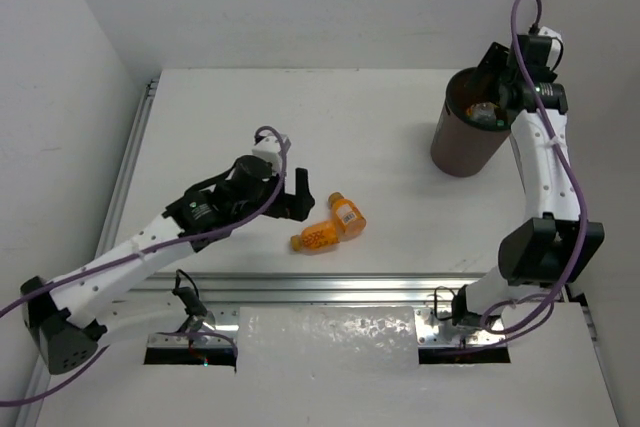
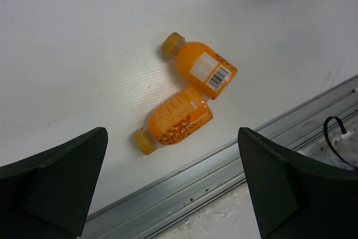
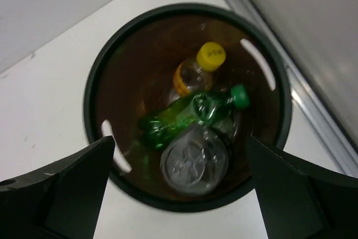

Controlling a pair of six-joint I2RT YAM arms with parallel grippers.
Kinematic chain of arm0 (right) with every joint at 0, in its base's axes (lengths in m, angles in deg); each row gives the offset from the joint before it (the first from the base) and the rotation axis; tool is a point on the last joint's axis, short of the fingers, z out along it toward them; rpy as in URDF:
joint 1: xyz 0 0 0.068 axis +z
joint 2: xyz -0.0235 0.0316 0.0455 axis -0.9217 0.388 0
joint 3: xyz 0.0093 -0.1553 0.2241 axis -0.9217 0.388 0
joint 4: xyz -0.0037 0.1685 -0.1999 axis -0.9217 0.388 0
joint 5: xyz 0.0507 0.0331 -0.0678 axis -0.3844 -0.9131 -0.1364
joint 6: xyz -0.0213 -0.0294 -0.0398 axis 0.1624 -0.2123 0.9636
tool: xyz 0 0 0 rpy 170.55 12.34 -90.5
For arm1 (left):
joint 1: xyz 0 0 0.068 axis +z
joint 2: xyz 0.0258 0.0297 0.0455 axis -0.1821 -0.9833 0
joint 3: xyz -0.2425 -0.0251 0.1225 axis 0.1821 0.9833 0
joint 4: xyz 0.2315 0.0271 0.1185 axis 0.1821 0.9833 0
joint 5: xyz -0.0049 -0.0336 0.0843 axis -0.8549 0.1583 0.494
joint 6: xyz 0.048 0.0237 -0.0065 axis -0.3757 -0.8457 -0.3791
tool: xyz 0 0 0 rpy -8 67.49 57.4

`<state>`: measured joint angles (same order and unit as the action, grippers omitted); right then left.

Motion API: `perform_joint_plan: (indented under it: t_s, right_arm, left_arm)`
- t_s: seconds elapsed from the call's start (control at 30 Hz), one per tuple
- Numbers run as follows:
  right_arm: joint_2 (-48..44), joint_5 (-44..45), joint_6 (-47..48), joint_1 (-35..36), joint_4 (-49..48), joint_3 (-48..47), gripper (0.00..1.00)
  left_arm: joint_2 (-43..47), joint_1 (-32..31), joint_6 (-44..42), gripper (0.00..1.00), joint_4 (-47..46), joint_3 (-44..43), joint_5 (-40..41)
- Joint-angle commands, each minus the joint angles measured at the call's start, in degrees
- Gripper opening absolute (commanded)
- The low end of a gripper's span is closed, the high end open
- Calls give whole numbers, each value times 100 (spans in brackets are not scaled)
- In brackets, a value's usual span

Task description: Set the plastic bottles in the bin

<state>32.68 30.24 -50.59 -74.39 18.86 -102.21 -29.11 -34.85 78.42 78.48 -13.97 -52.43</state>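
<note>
Two orange bottles lie side by side on the table: one with a barcode label, one with a fruit label. My left gripper is open and empty, just left of them and above the table. The dark-brown bin stands at the far right. Inside it lie a green bottle, a clear bottle with a yellow cap and a clear bottle seen from its base. My right gripper is open and empty, right above the bin's mouth.
A metal rail runs along the table's near edge, just in front of the orange bottles. White walls close in the table at the left, back and right.
</note>
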Motion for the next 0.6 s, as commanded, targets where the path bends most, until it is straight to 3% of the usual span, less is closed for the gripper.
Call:
perform_joint_plan:
  t_s: [0.0, 0.2, 0.4, 0.57]
  right_arm:
    - [-583, -652, -119, 281, 382, -389, 99]
    - [-2069, -2101, 144, 1354, -478, 1480, 99]
    - [-3160, -2912, 118, 1443, -752, 2748, 99]
    - [-3477, -3219, 223, 1443, -638, 2935, 99]
  left_arm:
    - [-580, -10, -219, 100, -675, 121, -268]
    - [-1812, -45, -508, 95, -1211, 103, -899]
    - [-1848, -45, -1343, 100, -1870, 472, -1375]
    - [-2452, -45, -1643, 100, -2135, 499, -1621]
